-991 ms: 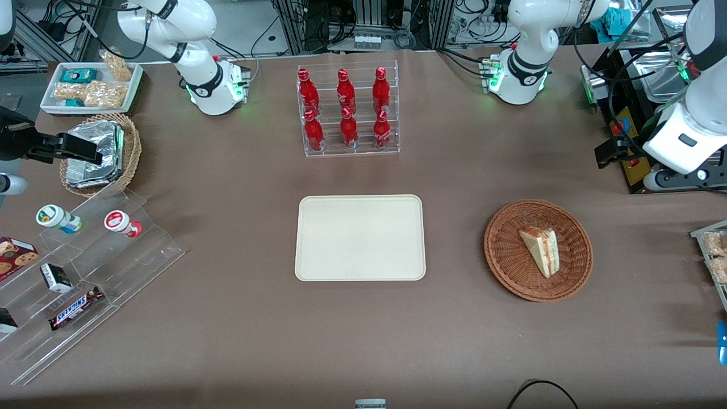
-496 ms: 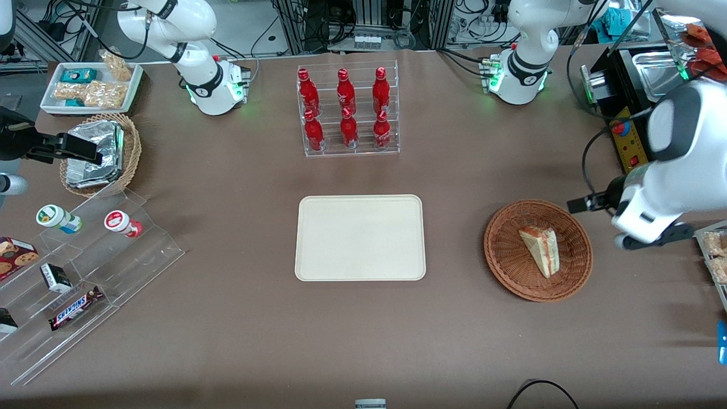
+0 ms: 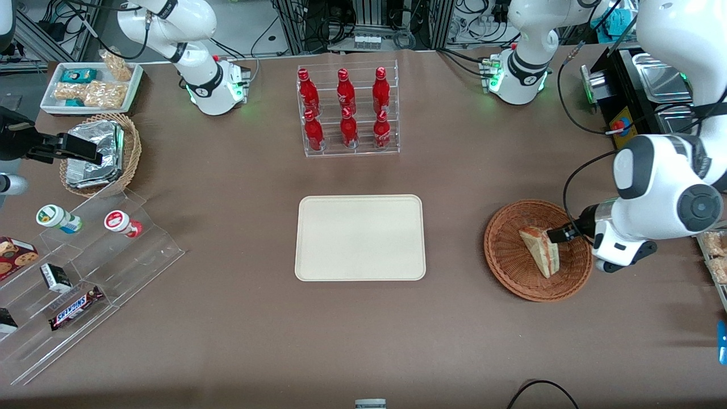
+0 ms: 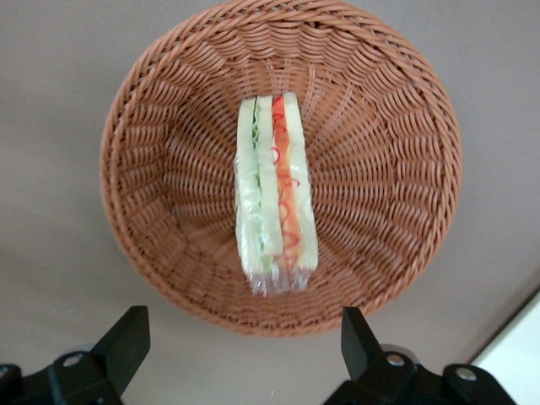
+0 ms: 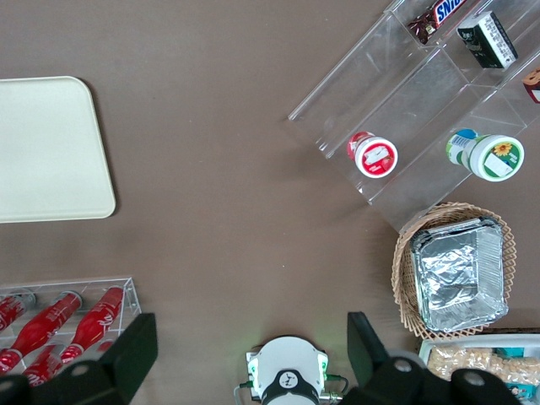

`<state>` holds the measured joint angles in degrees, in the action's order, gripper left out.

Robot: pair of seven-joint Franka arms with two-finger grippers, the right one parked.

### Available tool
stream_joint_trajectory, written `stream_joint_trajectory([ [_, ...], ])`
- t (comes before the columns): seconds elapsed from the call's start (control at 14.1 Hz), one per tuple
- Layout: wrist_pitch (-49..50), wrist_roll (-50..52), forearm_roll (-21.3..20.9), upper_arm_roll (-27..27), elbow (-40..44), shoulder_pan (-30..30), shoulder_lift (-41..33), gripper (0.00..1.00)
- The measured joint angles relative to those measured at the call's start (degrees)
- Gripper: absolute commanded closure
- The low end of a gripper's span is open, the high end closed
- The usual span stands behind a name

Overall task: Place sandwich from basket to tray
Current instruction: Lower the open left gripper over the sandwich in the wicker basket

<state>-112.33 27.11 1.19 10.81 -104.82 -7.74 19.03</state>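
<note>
Sandwich (image 3: 540, 250): a triangular wedge, being carried in the reddish-brown basket (image 3: 511, 267). In the left wrist view the sandwich (image 4: 276, 196) is being shown edge-on, with pale bread layers and green and orange-red filling lines, lying near the middle of the basket (image 4: 169, 126).

Basket: round and shallow, being supported on the brown counter (image 3: 227, 318), toward the working arm's end, well apart from the tray.

Tray (image 3: 360, 237): cream-coloured, rectangular with rounded corners, being kept near the middle of the counter. It is nearer to the front camera than the clear rack of red bottles (image 3: 346, 111).

Claw (image 3: 559, 234): being held above the basket, just beside the sandwich's broad end as viewed from the front. In the left wrist view the claw (image 4: 245, 337) is being shown with its two dark fingers (image 4: 126, 337) spread wide, nothing between them, and the sandwich lying in line with the gap.

Foil packets in a tan basket (image 3: 96, 153): being kept toward the parked arm's end of the counter.
</note>
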Motion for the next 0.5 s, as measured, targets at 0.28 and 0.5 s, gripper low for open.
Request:
stream_joint_trajectory([
  [0.28,-7.4,3.6,0.1,0.0,-4.9,0.0,0.3,0.00],
  [0.5,-9.9,4.0,0.1,0.0,-6.7,0.0,1.3,0.00],
])
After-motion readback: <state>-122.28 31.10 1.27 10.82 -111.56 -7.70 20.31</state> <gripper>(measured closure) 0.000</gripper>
